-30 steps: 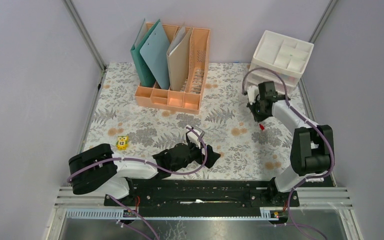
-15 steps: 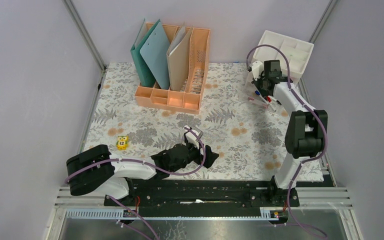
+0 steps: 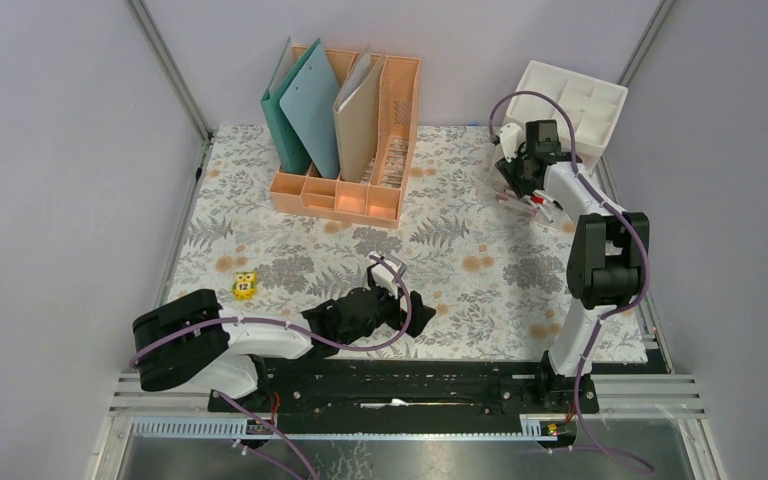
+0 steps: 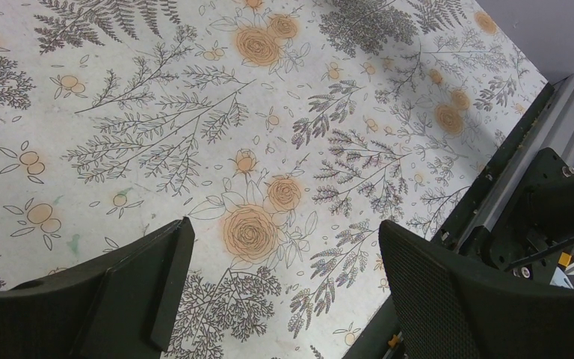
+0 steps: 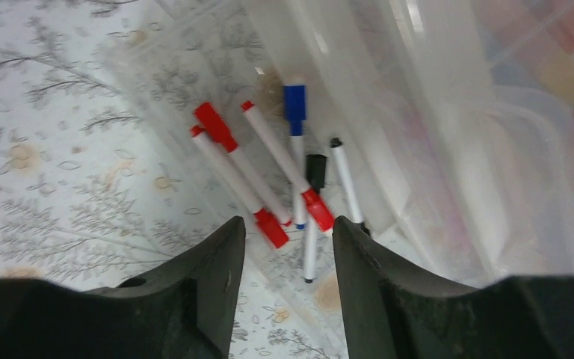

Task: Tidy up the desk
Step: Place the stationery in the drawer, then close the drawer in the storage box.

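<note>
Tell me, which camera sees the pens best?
Right wrist view: the pens lie close, caps red, blue and black. Top view shows only tiny specks; left wrist view shows none.

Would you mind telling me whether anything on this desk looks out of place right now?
The small yellow owl figure sits alone on the near-left part of the desk, far from the file rack. In the open clear drawer, the markers lie crisscrossed rather than aligned.
</note>
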You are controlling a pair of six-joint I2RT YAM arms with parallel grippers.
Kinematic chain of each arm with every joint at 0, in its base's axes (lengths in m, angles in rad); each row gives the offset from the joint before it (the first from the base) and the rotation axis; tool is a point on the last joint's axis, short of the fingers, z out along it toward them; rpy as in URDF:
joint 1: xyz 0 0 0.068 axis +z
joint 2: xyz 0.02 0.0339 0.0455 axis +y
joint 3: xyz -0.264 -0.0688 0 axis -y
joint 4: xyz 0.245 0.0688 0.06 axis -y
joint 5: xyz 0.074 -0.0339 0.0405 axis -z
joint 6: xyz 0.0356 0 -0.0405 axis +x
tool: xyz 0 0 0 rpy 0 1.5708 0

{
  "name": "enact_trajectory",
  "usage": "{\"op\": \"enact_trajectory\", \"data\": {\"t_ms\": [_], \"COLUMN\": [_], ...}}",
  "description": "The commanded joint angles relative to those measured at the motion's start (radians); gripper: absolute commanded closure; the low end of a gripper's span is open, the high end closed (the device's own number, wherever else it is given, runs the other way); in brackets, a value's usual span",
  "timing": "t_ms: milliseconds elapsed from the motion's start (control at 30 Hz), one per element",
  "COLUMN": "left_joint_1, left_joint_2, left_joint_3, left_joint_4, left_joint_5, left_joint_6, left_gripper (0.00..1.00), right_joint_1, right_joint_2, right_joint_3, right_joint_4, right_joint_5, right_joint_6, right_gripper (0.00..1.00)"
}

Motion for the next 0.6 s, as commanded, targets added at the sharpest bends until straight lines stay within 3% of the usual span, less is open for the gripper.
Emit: {"op": "enact_trajectory", "data": {"t_ms": [0, 133, 200, 333, 567], "left_joint_1": [-0.004, -0.003, -0.003, -0.003, -0.003], "left_joint_2": [-0.018, -0.012, -0.012, -0.017, -0.015], "left_joint_3": [0.020, 0.018, 0.016, 0.008, 0.011], "left_joint_4": [0.037, 0.041, 0.043, 0.046, 0.044], "left_joint_5": [-0.016, -0.012, -0.010, -0.009, -0.011], "left_joint_6": [0.012, 0.009, 0.008, 0.003, 0.001], "left_gripper": [0.01, 0.01, 0.01, 0.01, 0.01], "right_joint_1": [-0.006, -0.006, -0.005, -0.005, -0.006], "right_joint_2": [-0.070, -0.064, -0.053, -0.010, 0.078], "right_joint_3": [-0.009, -0.027, -0.046, -0.071, -0.073], "right_joint_4": [-0.105, -0.236, -0.264, -0.238, -0.004], "right_joint_5": [-0.214, -0.394, -0.415, -0.315, -0.057], "right_joint_6": [-0.006, -0.056, -0.088, -0.115, -0.077], "right_gripper": [0.50, 0.79, 0.86, 0.88, 0.89]}}
